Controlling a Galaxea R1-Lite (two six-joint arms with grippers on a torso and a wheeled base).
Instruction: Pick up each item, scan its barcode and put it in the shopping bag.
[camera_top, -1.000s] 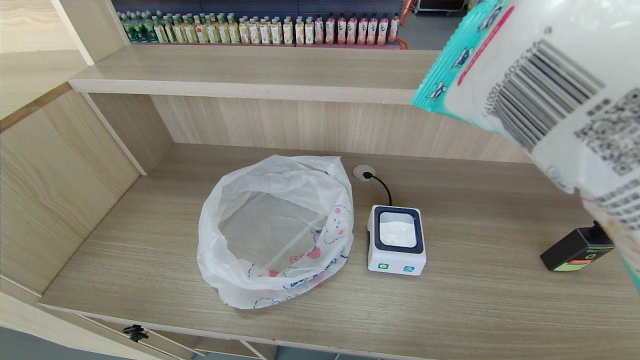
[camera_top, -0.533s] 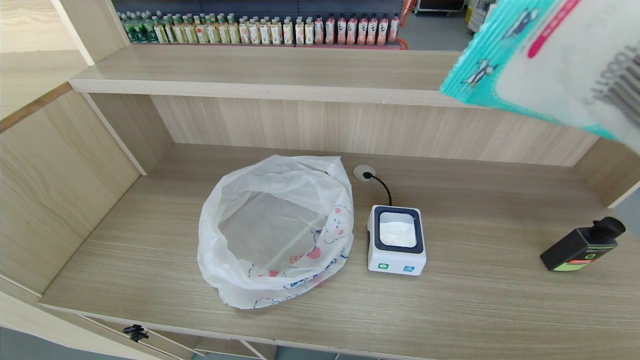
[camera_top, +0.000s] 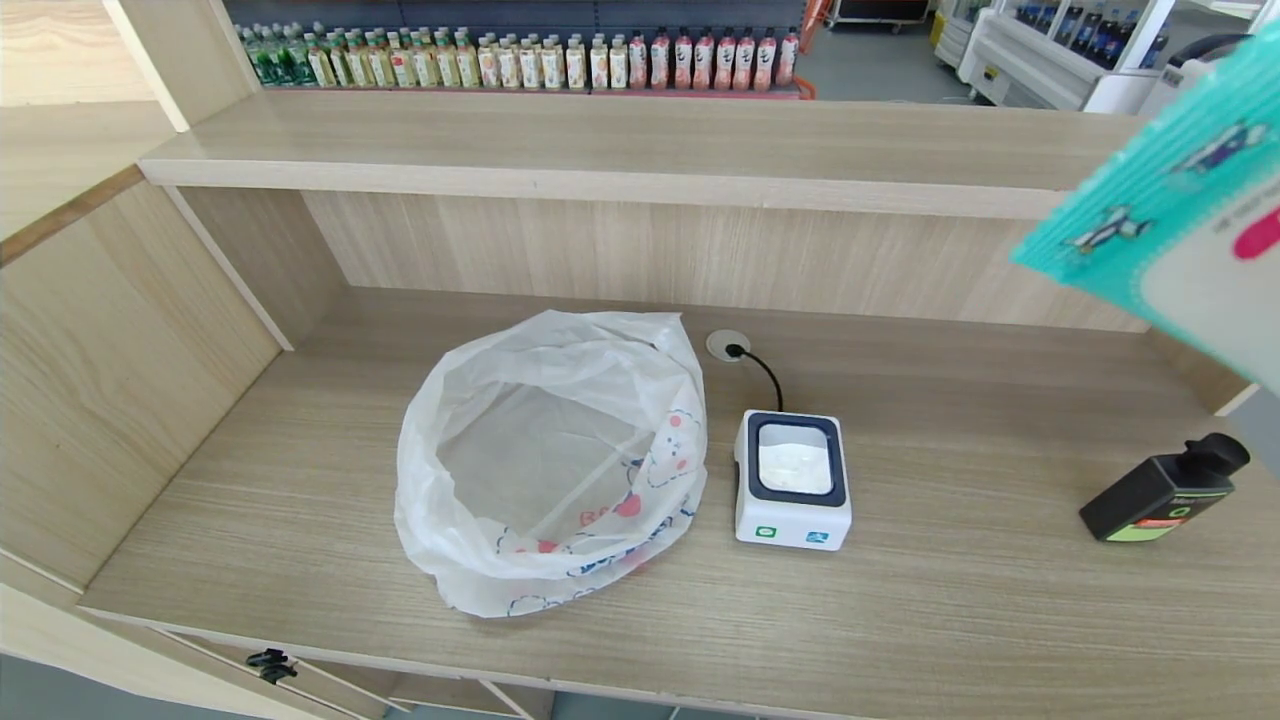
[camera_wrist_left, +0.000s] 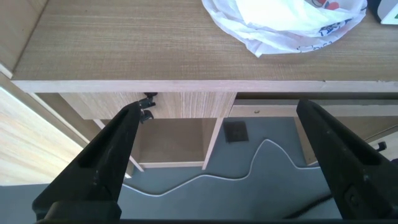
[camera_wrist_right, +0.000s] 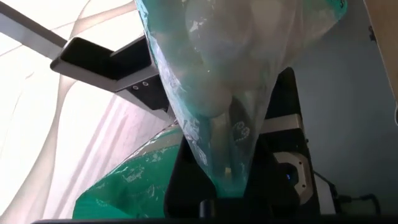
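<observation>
Packet (camera_top: 1160, 235) seemingly clamped in right end effector (camera_wrist_right: 227, 171); left end effector (camera_wrist_left: 221, 112) spread, empty.

shop checkout: wooden counter (camera_top: 960, 600), barcode scanner (camera_top: 793, 480), bottle shelves (camera_top: 520, 60) and fridge (camera_top: 1050, 50) behind.

Left gripper (camera_wrist_left: 221, 109): two broad matte black fingers (camera_wrist_left: 106, 162) with narrower tips.
</observation>
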